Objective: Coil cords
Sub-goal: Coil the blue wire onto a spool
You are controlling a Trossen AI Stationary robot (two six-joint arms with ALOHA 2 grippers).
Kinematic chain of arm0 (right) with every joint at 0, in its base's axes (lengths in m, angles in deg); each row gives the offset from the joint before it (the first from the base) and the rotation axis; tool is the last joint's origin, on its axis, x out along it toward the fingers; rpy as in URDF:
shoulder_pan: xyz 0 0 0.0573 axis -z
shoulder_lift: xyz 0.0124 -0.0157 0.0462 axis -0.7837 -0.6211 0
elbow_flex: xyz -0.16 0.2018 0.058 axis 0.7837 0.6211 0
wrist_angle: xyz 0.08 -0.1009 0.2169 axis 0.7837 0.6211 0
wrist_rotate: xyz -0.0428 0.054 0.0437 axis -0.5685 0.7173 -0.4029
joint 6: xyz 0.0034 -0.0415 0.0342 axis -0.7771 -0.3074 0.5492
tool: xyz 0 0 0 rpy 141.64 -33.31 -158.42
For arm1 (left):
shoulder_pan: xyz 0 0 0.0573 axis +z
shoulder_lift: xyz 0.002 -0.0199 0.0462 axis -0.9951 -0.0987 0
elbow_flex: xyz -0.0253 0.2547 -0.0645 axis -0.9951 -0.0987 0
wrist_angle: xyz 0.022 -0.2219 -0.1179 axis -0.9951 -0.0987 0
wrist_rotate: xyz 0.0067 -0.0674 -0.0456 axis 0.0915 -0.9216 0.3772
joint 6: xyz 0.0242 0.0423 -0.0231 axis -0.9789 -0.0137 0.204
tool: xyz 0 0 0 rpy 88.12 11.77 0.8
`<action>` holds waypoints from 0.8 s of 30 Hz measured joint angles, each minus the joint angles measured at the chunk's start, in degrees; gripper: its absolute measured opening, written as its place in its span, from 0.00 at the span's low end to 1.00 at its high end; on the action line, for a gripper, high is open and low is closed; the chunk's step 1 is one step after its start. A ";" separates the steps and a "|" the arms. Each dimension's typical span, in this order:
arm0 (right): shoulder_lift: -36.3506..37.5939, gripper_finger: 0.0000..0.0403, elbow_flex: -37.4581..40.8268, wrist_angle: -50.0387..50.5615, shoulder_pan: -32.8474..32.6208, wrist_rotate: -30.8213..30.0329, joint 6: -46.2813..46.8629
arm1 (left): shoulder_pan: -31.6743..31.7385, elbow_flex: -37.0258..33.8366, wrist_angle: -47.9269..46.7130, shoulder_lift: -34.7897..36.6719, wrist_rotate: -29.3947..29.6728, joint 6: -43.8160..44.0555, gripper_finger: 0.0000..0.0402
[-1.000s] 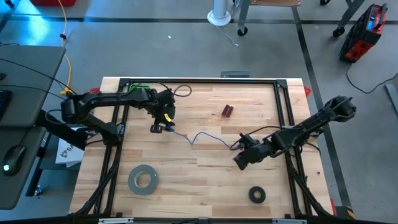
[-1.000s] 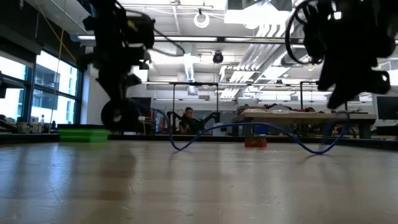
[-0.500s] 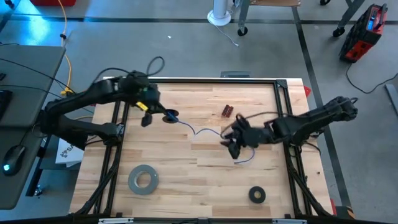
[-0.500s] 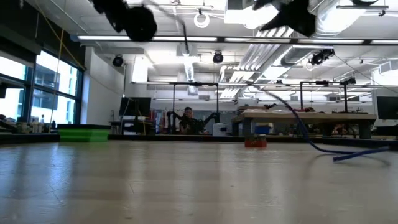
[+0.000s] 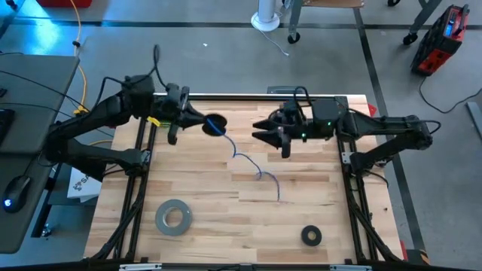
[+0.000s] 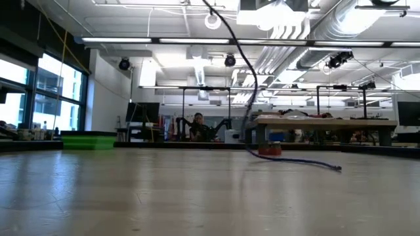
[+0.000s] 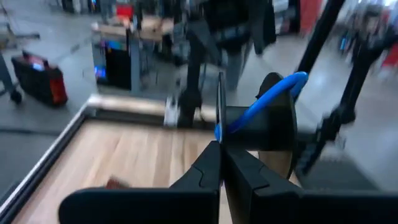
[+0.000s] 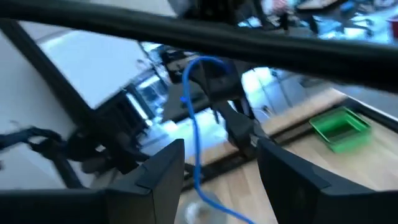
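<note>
I have a black spool with the blue cable [image 5: 242, 156] attached pinched by its rim in my left gripper [image 5: 213, 124], fingers pressed together on it, raised above the far left part of the wooden table [image 5: 301, 211]. My wrist camera shows the cable [image 7: 264, 99] looping over the spool just beyond the tips of those closed fingers [image 7: 211, 168]. From there it hangs down and trails in loose waves away from the left gripper, its free end lying on the boards nearer the middle of the table; in the low view the cable [image 6: 244, 85] drops from above and runs out flat along the wood.

My right gripper [image 5: 265, 134] hovers just across from the left one, fingers partly open and holding nothing, with the cable [image 8: 193, 118] hanging in front of it.

The cable looks very light and limp: it sags under its own weight, keeps small kinks and will not hold a curve without help. It is thin enough to slip through a loose pinch, so I judge a firm grip is needed. The best place for my right gripper is the hanging stretch a little way down from the left gripper, so that each loop can be gathered toward that pinch.

The grey tape roll [image 5: 172, 217] and the small black tape ring [image 5: 311, 235] lie well apart from the cable, near the table's front edge.
</note>
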 joint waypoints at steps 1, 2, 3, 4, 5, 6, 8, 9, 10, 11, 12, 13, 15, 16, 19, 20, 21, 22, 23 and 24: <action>-0.57 0.48 -1.19 0.22 0.16 1.30 -0.17 | 0.00 0.03 2.01 -0.06 0.00 2.15 0.00; -1.23 0.48 -2.58 0.38 0.14 2.62 -0.66 | 0.00 0.08 3.22 -0.11 0.00 4.07 0.00; -2.01 0.48 -3.98 0.60 -0.02 3.67 -1.40 | 0.00 0.12 3.49 -0.17 0.24 5.69 0.00; -2.87 0.48 -5.50 0.75 -0.30 4.18 -2.23 | -0.01 0.09 3.10 -0.42 0.86 7.11 0.00; -3.75 0.48 -6.99 1.07 -0.65 4.20 -3.20 | -0.04 0.07 2.45 -0.89 1.73 8.55 0.00; -4.82 0.48 -8.57 1.97 -0.94 3.97 -4.36 | -0.07 0.07 1.92 -1.25 3.06 9.82 0.00; -7.33 0.48 -12.09 4.53 -1.44 1.91 -6.78 | -0.09 -0.05 0.62 -2.19 5.12 11.78 0.00; -8.80 0.48 -13.91 6.97 -1.73 0.03 -7.96 | -0.14 -0.04 0.78 -2.75 6.09 12.69 0.00; -10.38 0.48 -15.85 9.52 -1.91 -2.27 -9.28 | -0.25 -0.02 1.05 -3.10 6.27 13.61 0.00; -12.00 0.48 -17.81 12.08 -2.05 -4.81 -10.67 | -0.30 0.00 1.07 -3.50 6.51 14.35 0.00; -13.48 0.48 -19.73 14.67 -2.18 -7.36 -11.80 | -0.32 -0.01 1.07 -3.90 6.54 14.65 0.00; -14.91 0.48 -21.72 17.04 -2.40 -9.87 -12.52 | -0.33 -0.02 1.00 -4.21 6.53 14.89 0.00; -17.34 0.48 -25.70 21.41 -2.68 -15.44 -13.28 | -0.35 -0.02 -0.09 -4.42 7.07 14.96 0.00; -18.25 0.48 -27.85 23.47 -3.05 -18.37 -13.57 | -0.35 -0.02 -0.72 -4.41 7.79 14.97 0.00; -20.70 0.47 -33.85 29.28 -4.39 -27.27 -16.37 | -0.35 0.00 -1.68 -4.12 10.51 14.92 0.00; -21.39 0.45 -35.44 30.50 -4.92 -29.27 -17.72 | -0.35 0.00 -1.87 -4.08 10.66 14.81 0.00; -22.14 0.43 -36.80 32.01 -5.43 -30.70 -18.99 | -0.34 0.00 -1.65 -4.02 10.69 14.55 0.00; -22.87 0.41 -37.91 33.07 -5.72 -31.36 -20.04 | -0.33 0.00 -1.46 -4.02 10.62 14.48 0.00; -23.52 0.39 -38.71 33.61 -5.95 -31.43 -20.59 | -0.33 0.00 -1.47 -3.98 10.32 14.52 0.00; -24.08 0.37 -39.15 34.01 -6.06 -31.02 -20.58 | -0.33 0.00 -1.59 -3.96 9.85 14.91 0.00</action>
